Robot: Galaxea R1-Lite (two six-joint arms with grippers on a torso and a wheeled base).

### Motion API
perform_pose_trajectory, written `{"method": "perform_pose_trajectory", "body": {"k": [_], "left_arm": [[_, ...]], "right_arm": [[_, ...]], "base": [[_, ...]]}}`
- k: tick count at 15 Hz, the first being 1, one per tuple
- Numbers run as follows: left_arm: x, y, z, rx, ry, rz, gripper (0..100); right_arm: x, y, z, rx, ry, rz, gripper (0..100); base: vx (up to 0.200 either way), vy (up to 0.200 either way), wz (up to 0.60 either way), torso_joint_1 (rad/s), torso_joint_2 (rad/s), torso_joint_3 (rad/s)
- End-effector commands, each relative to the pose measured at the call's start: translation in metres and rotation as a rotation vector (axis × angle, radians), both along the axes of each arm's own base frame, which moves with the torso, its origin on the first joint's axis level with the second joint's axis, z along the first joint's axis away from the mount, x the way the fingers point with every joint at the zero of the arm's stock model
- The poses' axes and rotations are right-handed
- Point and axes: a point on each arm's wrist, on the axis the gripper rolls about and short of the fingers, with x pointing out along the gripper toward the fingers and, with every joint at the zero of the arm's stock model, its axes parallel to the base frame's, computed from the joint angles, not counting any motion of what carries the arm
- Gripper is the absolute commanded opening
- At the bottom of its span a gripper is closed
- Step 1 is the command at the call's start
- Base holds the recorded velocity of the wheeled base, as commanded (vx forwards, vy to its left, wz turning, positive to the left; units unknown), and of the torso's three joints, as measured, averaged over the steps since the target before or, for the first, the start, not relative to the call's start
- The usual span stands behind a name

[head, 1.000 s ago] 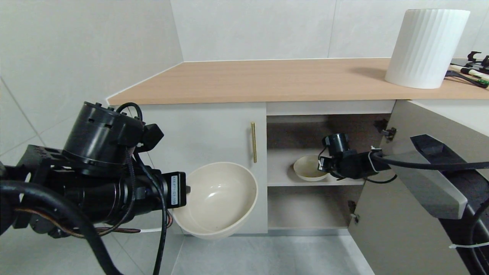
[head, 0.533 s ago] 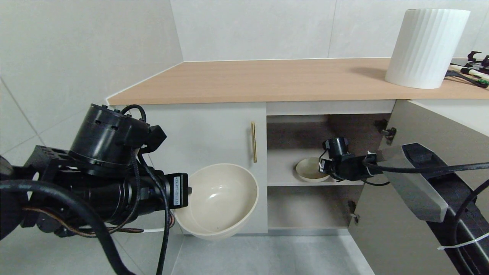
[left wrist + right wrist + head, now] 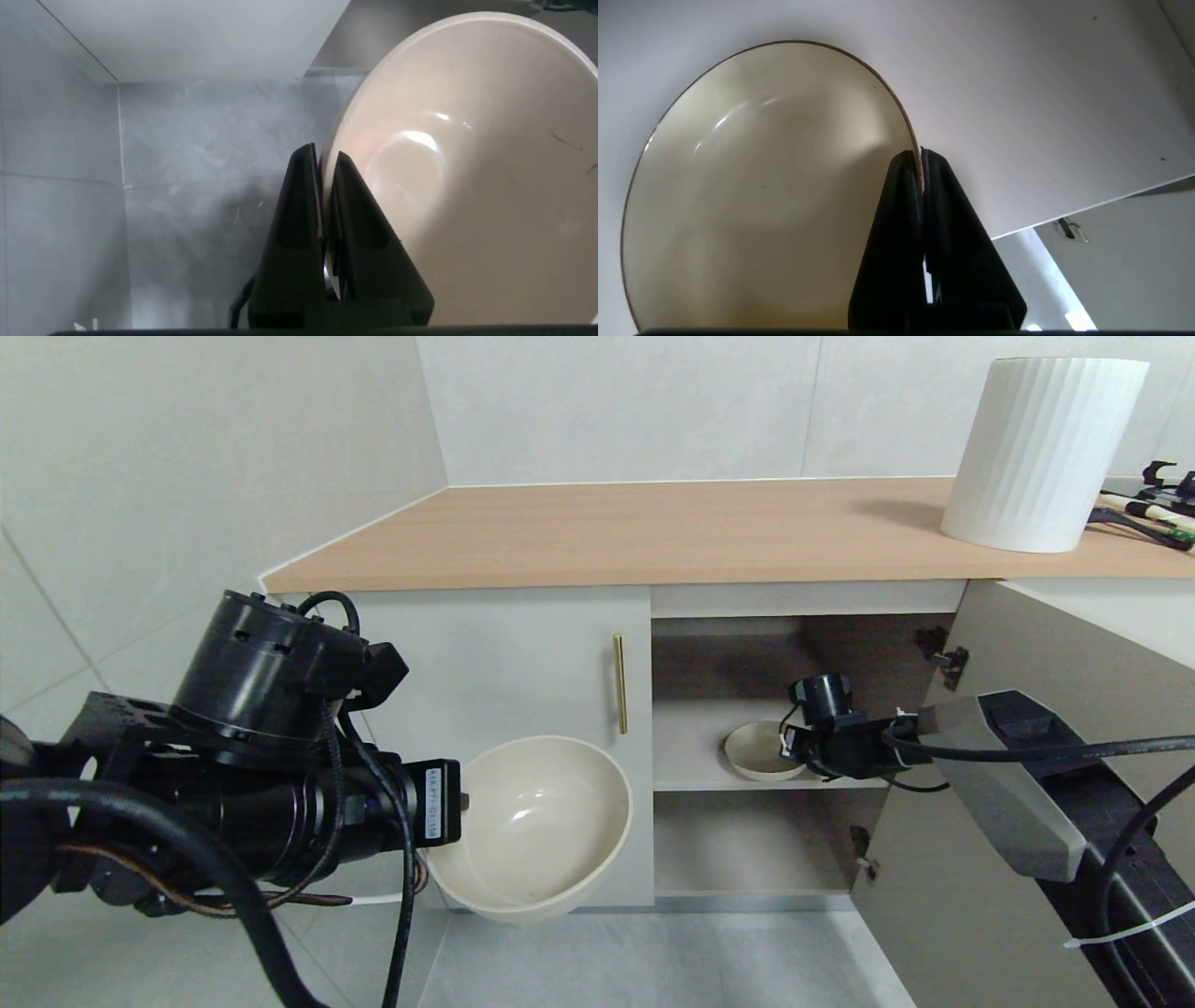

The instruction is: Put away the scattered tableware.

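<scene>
- Head view: the right pincer [image 3: 790,744] is inside the open cupboard, shut on the near rim of the small dish [image 3: 754,750].
- A second ago the dish sat a little closer to the cupboard mouth and looked more tilted. It has since been carried deeper over the middle shelf [image 3: 689,751] and now lies flatter, just ahead of the fingertips.
- I judge the dish is at or very near its resting spot, so letting go is probably the step that remains. I cannot tell whether its base touches the shelf yet.
- Head view, other arm: the left pincer [image 3: 463,800] is clamped on the rim of the large bowl [image 3: 537,826], which hangs tipped just beyond the fingertips in front of the closed door [image 3: 523,663].
- Arm and bowl have crept only slightly downward and to the right over the last second, so the bowl seems to be waiting its turn.
- Left wrist view: the two fingers [image 3: 304,201] are pressed together with the bowl's [image 3: 467,168] rim pinched between them. Grey floor lies past the tips on the other side.
- Right wrist view: the fingers [image 3: 945,201] are closed on the dish's [image 3: 766,187] brown-edged rim. The hollow of the dish spreads away from the tips over a white surface, most likely the shelf board.
</scene>
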Motion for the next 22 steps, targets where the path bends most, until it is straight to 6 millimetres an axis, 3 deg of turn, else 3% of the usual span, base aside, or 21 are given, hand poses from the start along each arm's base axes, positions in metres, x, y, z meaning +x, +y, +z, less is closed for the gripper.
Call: {"method": "perform_pose_trajectory", "body": {"k": [1, 4, 10, 19, 22], "left_arm": [[0.0, 0.0, 0.001, 0.002, -0.002, -0.001, 0], [-0.003, 0.001, 0.0, 0.006, -0.001, -0.006, 0], [-0.007, 0.003, -0.001, 0.029, -0.008, -0.032, 0], [-0.007, 0.003, 0.0, 0.029, -0.011, -0.031, 0], [-0.007, 0.003, 0.0, 0.029, -0.011, -0.031, 0]], "right_arm": [[0.0, 0.0, 0.002, 0.003, -0.004, -0.002, 0], [-0.001, 0.0, 0.003, 0.006, -0.004, -0.007, 0], [-0.003, -0.001, -0.002, 0.0, 0.025, -0.015, 0], [-0.024, 0.001, -0.008, -0.018, 0.106, -0.006, 0], [-0.028, -0.001, -0.001, -0.016, 0.106, -0.008, 0]], "base": [[0.2, 0.0, 0.0, -0.007, 0.0, 0.007], [0.2, 0.0, 0.0, -0.001, 0.0, 0.004], [0.0, 0.0, 0.0, 0.0, 0.0, 0.0], [0.0, 0.0, 0.0, 0.0, 0.0, 0.0], [0.0, 0.0, 0.0, 0.0, 0.0, 0.0]]}}
